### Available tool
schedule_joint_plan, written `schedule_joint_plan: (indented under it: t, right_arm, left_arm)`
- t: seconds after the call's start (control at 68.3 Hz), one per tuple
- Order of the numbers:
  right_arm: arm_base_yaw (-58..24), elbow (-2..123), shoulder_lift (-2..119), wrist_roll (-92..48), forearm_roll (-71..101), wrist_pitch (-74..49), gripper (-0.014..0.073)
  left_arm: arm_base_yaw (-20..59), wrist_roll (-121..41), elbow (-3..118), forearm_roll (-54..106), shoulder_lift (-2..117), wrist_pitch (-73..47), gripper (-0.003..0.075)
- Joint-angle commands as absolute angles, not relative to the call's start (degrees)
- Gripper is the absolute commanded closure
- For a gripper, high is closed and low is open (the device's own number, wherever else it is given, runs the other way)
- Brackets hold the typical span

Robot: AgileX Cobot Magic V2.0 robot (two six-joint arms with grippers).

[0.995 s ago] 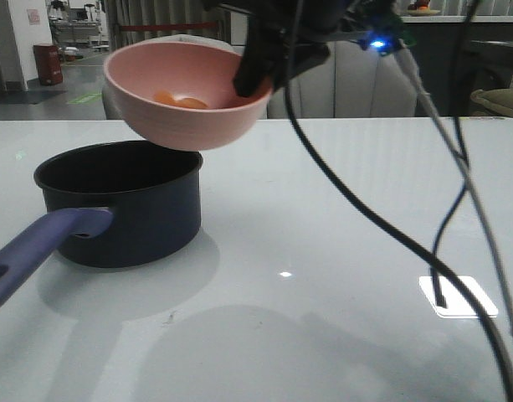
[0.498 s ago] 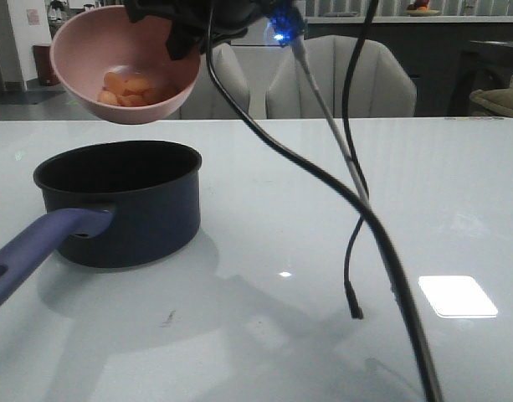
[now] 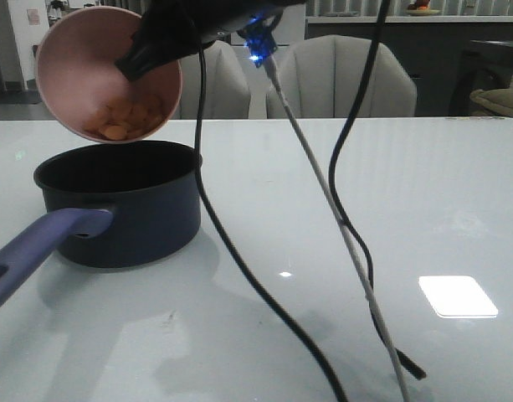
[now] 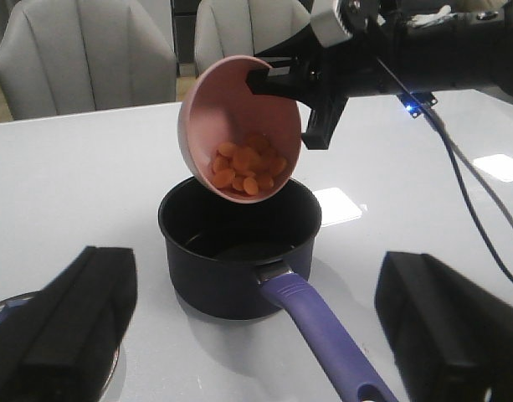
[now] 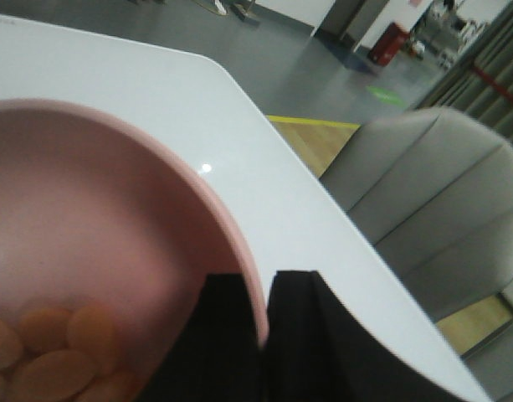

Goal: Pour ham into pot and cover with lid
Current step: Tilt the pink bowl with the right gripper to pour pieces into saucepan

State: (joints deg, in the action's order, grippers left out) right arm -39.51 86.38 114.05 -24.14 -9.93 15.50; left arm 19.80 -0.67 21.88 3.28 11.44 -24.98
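Our right tool (image 5: 263,322) pinches the pink bowl (image 3: 76,75) tipped above the pot (image 3: 122,201), ham (image 4: 243,167) heaped inside; our left tool (image 4: 256,335) gapes wide.

Glossy white table (image 3: 340,184), 2 grey chairs (image 3: 344,79), dim room

Right arm (image 3: 197,21): matte blk housing, angular; small blue LED (image 3: 256,42) lit on underside. Blk cables (image 3: 239,268) plus one grey-white cable (image 3: 340,243) trailing off it. Right gripper (image 5: 260,335): blk flat fingers. Left gripper (image 4: 256,335): blk blocky fingers (image 4: 72,327).
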Motion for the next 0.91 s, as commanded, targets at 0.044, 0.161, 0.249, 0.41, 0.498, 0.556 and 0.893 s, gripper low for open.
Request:
schedule_joint_plan:
  t: [0.044, 0.161, 0.249, 0.41, 0.498, 0.556, 0.893]
  right_arm:
    - [-40.3, 86.3, 110.6, -38.3, -10.3, 26.7, 0.0453]
    - [-40.8, 84.4, 110.7, -48.0, -10.3, 32.0, 0.0453]
    - [-41.0, 82.5, 110.8, -54.8, -10.4, 38.0, 0.0453]
    - [-41.0, 79.0, 112.9, -62.4, -10.2, 52.9, 0.0453]
    - [-41.0, 78.2, 114.3, -62.7, -9.7, 56.4, 0.0453]
    - [-41.1, 78.1, 115.2, -62.7, -8.8, 57.7, 0.0453]
    - [-41.6, 78.1, 115.6, -61.5, -3.2, 65.0, 0.0453]
  left_arm:
    - [20.2, -0.8, 23.5, 3.8, 11.9, -20.2, 0.0117]
    - [20.2, -0.8, 23.5, 3.8, 11.9, -20.2, 0.0116]
    - [20.2, -0.8, 23.5, 3.8, 11.9, -20.2, 0.0116]
    - [20.2, -0.8, 23.5, 3.8, 11.9, -20.2, 0.0116]
    - [20.2, -0.8, 23.5, 3.8, 11.9, -20.2, 0.0116]
    - [20.2, -0.8, 23.5, 3.8, 11.9, -20.2, 0.0116]
    - [20.2, -0.8, 23.5, 3.8, 11.9, -20.2, 0.0116]
